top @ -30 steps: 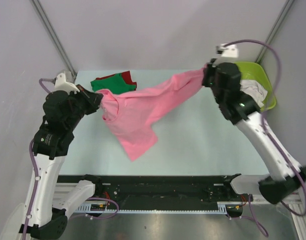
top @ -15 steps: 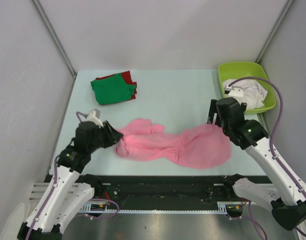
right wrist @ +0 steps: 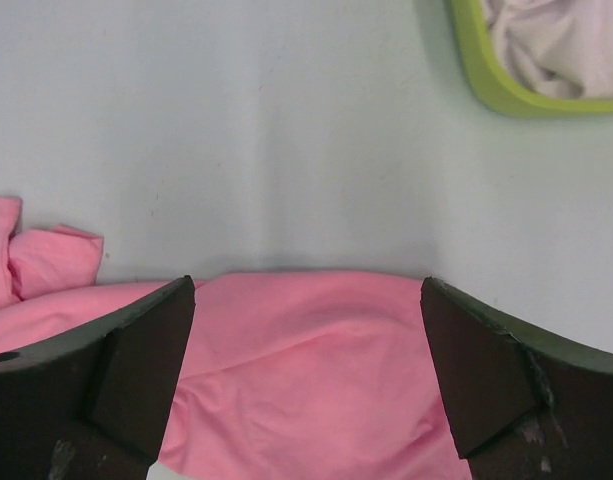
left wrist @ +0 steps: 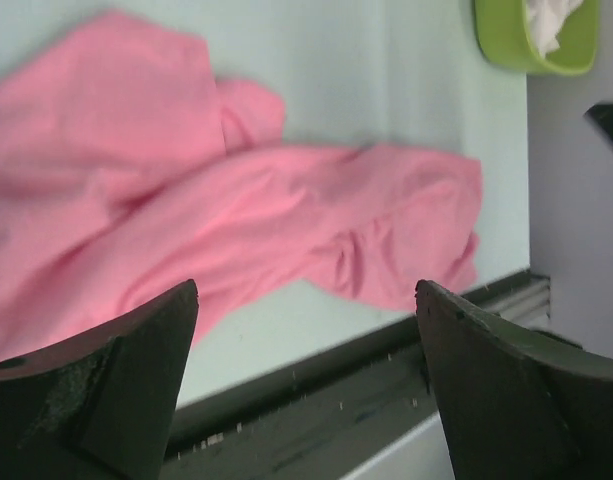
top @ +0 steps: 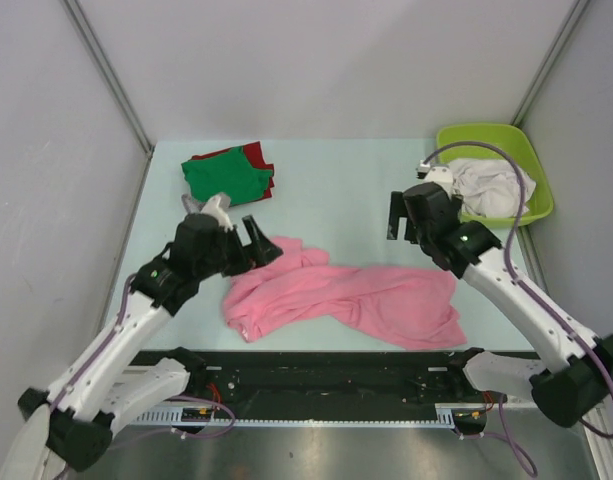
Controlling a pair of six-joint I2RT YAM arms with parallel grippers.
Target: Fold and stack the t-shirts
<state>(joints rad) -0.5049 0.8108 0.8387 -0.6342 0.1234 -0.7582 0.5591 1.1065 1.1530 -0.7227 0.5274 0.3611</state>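
Pale surface (top: pixel 366 190) spans the cell.

We note the left arm (top: pixel 136 310) rising from its near-left base, elbow bent, wrist over the left end of the pink cloth. The right arm (top: pixel 516 295) slants from the near-right base toward centre, wrist by the cloth's far right edge.

Pink t-shirt (top: pixel 346 300): crumpled, lying lengthwise near the front edge of the surface.

Lime-green tub (top: pixel 496 135): far right corner, holding white t-shirts (top: pixel 491 185).

Green t-shirt (top: pixel 226 180): folded, far left, atop a red t-shirt (top: pixel 256 153).

Left end effector (top: pixel 261 245): fingers spread wide, gripping nothing. Right end effector (top: pixel 398 222): likewise spread wide and empty, above the cloth.
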